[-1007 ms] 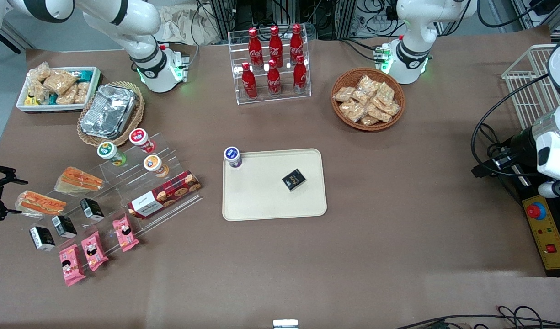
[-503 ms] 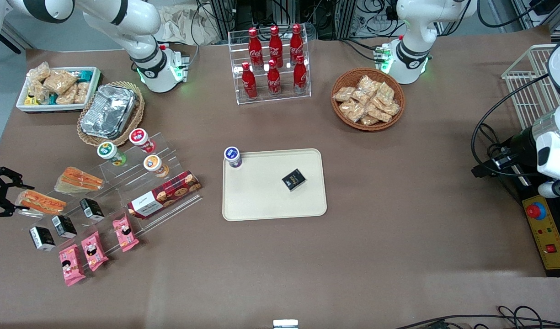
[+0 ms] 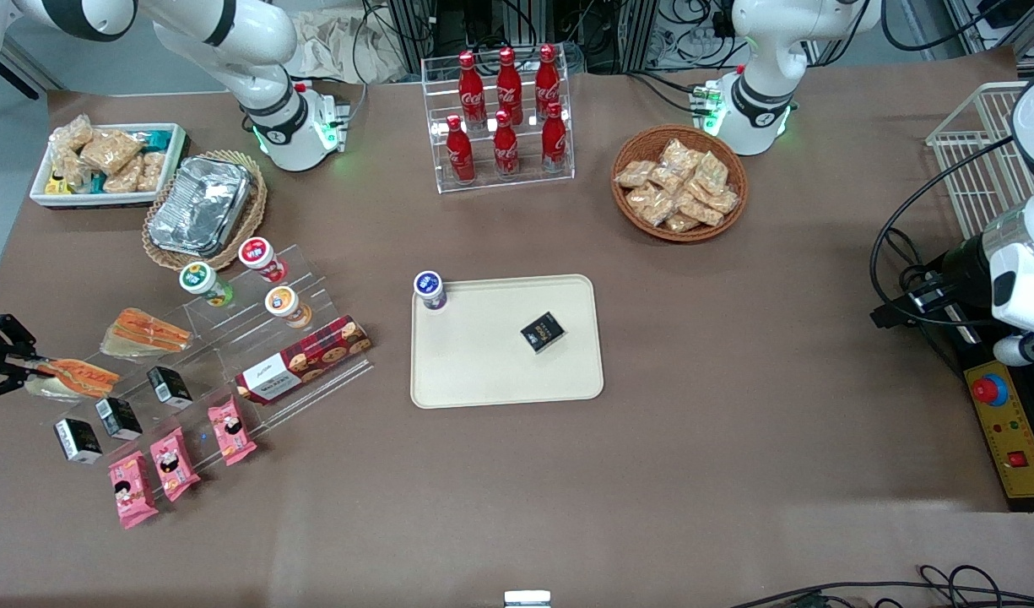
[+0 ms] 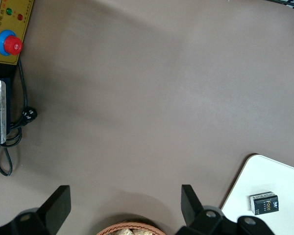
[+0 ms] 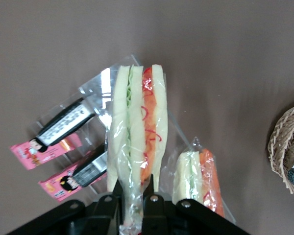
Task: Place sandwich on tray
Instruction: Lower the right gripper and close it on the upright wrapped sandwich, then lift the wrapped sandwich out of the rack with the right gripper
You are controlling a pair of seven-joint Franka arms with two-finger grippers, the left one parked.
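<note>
The gripper (image 3: 8,369) sits high at the working arm's end of the table (image 3: 736,439), reaching in from that edge with its black fingers (image 5: 149,203) lying roughly level over the brown surface. They are pinched tight on the narrow tip of the sandwich (image 5: 137,142), the clear wrap bunched between them. The wedge points away from the wrist with its layered edge facing the wrist camera: white bread, a green stripe and red-orange shreds. It lies at the left end of the clear acrylic stand (image 3: 255,338), and whether it rests on the stand or is slightly lifted is hard to judge from the front view.

The twin wedge (image 5: 201,178), with a mostly orange edge, lies just beside it. Black boxes (image 5: 63,122) and pink packets (image 5: 36,152) lie close by.

The tray (image 3: 483,371) rests near the table's middle, well apart from the sandwich. It holds a small black box (image 3: 543,331), and a capped cup (image 3: 430,290) stands at one corner.
</note>
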